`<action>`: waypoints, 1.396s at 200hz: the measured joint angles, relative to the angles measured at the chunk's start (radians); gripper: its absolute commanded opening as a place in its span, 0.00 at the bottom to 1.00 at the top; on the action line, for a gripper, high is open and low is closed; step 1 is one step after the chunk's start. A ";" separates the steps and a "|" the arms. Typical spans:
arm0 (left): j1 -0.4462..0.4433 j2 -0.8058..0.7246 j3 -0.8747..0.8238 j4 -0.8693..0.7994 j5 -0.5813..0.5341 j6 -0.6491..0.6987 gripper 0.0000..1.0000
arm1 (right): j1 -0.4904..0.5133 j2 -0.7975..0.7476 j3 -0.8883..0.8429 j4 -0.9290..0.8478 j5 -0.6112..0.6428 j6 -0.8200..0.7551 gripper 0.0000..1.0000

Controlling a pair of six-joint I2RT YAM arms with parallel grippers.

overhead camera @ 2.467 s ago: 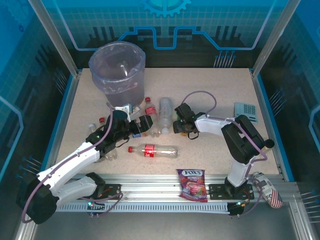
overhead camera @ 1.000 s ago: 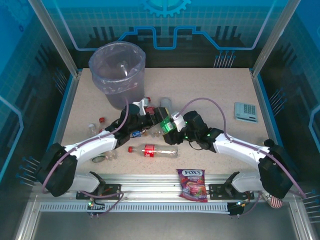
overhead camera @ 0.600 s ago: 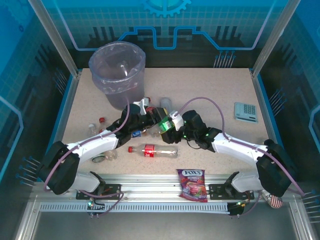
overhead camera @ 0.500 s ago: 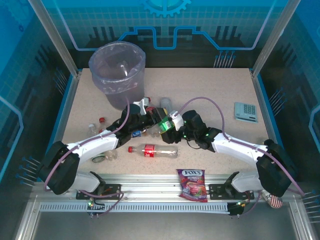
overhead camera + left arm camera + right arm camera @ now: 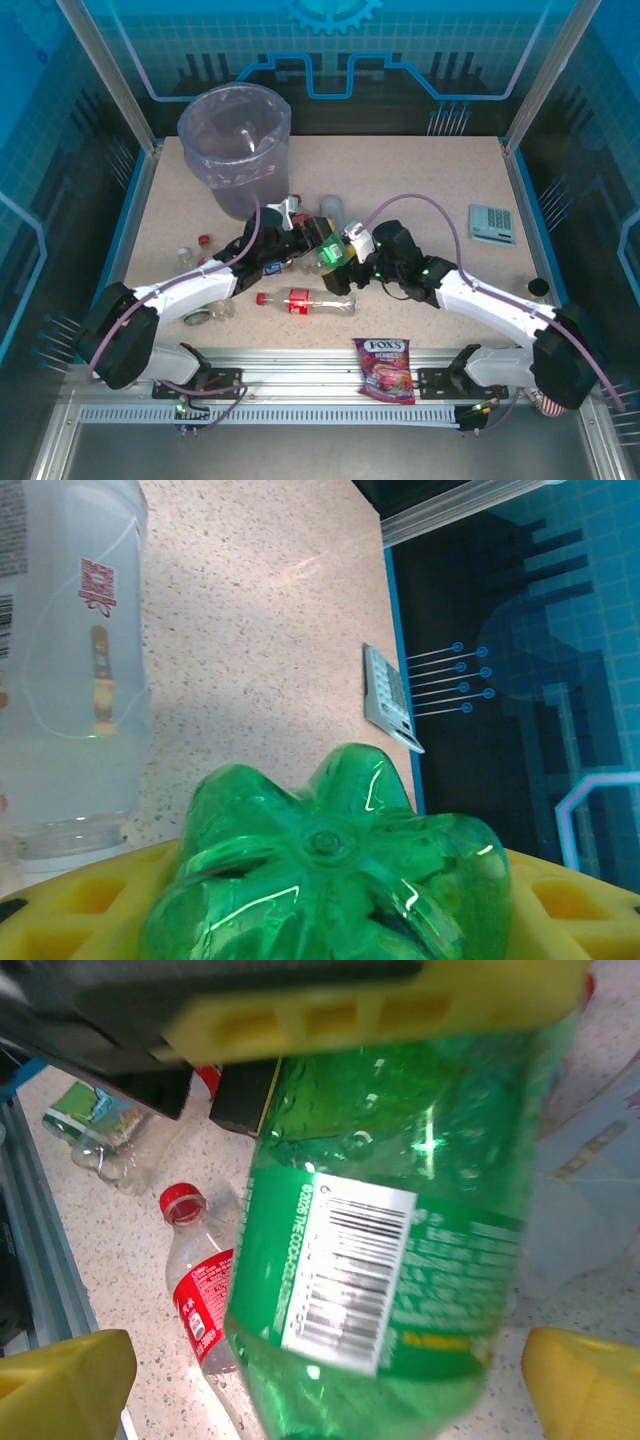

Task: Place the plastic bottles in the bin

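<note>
A green plastic bottle [image 5: 331, 253] hangs mid-table, and my left gripper [image 5: 316, 240] is shut on it. Its ribbed base [image 5: 330, 870] sits between my left gripper's [image 5: 320, 910] yellow fingers [image 5: 70, 900]. My right gripper [image 5: 358, 252] is open just right of the bottle. In the right wrist view its fingers [image 5: 60, 1380] stand wide apart on either side of the green bottle [image 5: 390, 1220] without touching it. A clear red-labelled bottle [image 5: 305, 300] lies on the table below. The grey bin [image 5: 235, 130] with its lilac bag stands at the far left.
A clear bottle [image 5: 330, 208] lies behind the grippers, and other small bottles [image 5: 205, 313] lie left near my left arm. The Fox's candy bag [image 5: 383, 368] is at the front edge and a calculator [image 5: 492, 222] at the far right.
My right gripper has let go of the green bottle and drawn back a little to the right. The bottle stays in my left gripper.
</note>
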 measured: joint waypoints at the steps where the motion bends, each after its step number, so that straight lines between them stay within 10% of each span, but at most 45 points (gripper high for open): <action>1: 0.000 0.000 0.001 -0.002 0.000 0.001 0.53 | -0.001 -0.002 0.000 -0.002 0.000 0.000 1.00; 85: 0.054 -0.047 0.283 -0.150 0.019 0.137 0.32 | -0.239 -0.151 -0.033 -0.030 0.021 0.131 1.00; 193: 0.459 -0.005 0.724 -0.192 -0.004 0.159 0.02 | -0.259 -0.150 -0.067 -0.116 0.023 0.205 1.00; 279: 0.593 0.251 0.962 -0.312 -0.155 0.324 0.00 | -0.266 -0.203 -0.067 -0.194 0.023 0.203 1.00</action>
